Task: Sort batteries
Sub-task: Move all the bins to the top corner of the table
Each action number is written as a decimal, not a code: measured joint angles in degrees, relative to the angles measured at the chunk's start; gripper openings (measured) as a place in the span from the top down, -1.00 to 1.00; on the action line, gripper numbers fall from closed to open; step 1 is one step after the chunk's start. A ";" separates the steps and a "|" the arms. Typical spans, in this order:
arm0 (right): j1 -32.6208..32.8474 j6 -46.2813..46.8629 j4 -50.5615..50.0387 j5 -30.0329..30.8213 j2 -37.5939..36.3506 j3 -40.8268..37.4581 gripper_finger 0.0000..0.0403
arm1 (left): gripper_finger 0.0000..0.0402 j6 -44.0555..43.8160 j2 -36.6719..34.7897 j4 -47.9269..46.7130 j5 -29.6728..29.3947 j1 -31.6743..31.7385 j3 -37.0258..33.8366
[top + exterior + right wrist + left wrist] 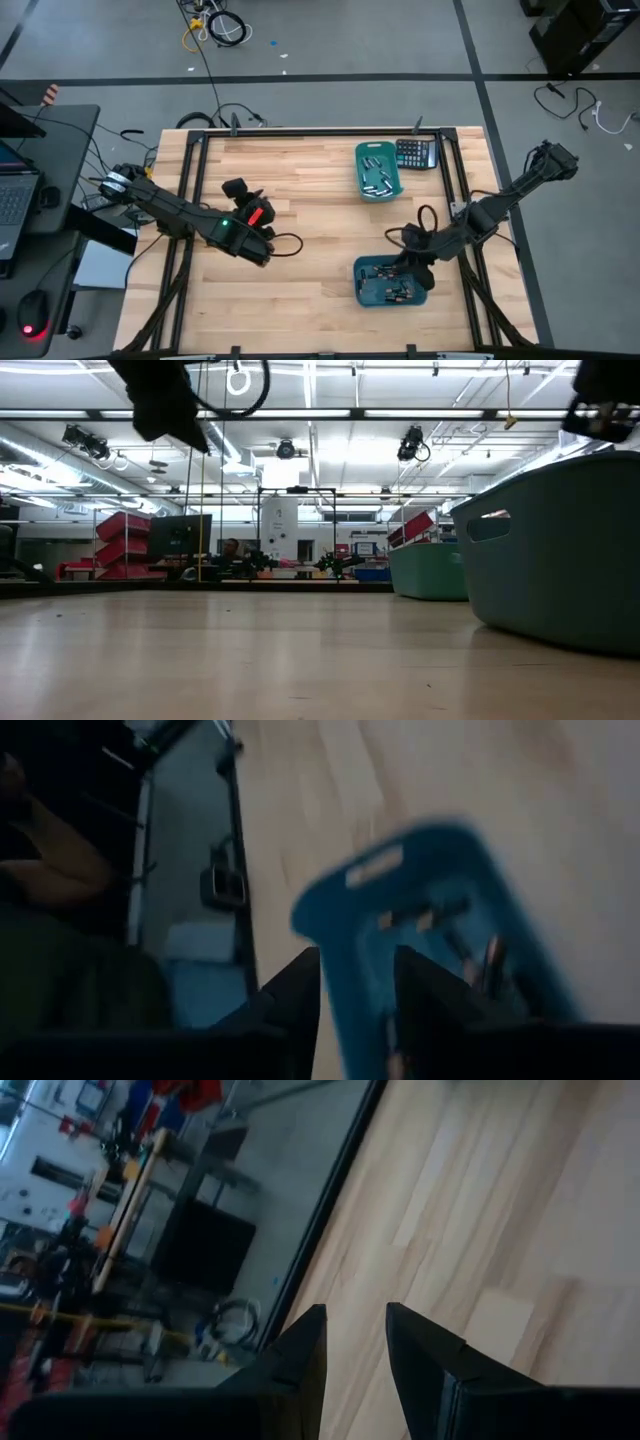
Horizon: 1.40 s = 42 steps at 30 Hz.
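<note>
Two teal bins stand on the wooden table: a far bin (378, 170) and a near bin (388, 282). Each holds several small silvery and dark batteries (376, 178) (385, 288). My right gripper (408, 268) is open and well above the near bin. In the right wrist view its fingers (305, 985) show in front of the bin's long side wall (352, 935), below the handle slot (374, 866), and batteries (488, 960) lie inside. My left gripper (357, 1342) is open and empty over bare table left of centre (238, 190). My right gripper hangs above the near bin, slanting down. Its fingers do not touch the walls. No battery shows between them.
A black calculator (417, 153) lies beside the far bin at the table's far right. The black frame rails (300, 132) run along the table's edges. In the low view the near bin (560, 560) fills the right side and the far bin (430, 570) stands behind it.
</note>
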 joint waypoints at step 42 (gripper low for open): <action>12.79 -0.20 -36.14 -7.85 4.19 0.03 0.99 | 0.99 32.42 14.51 55.30 42.14 0.02 0.02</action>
